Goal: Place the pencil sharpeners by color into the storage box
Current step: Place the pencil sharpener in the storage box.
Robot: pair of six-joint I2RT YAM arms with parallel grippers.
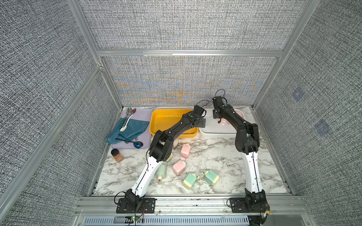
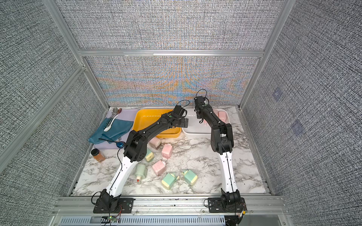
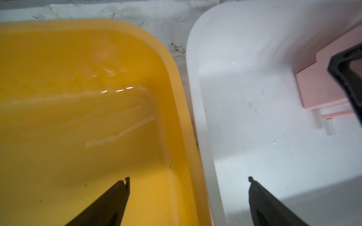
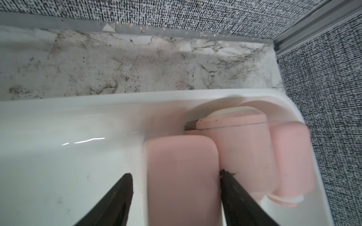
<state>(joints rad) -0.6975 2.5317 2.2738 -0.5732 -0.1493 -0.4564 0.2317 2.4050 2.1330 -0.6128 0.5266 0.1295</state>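
Loosely, right jaws parted around rounded pink sharpener [image 4: 182, 176] in glossy white tub [image 4: 58, 121], left jaws spread above yellow tub [image 3: 176, 82] rim.

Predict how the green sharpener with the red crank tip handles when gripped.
The green sharpener looks like smooth hard plastic: probably stiff, light, maybe slippery. Lying on its rounded side, it may roll if pushed. Its thin crank could snag.

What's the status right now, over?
Left gripper open, empty, over yellow bin rim. Right gripper open astride pink sharpener in white bin. Neighbouring sharpener against one finger.
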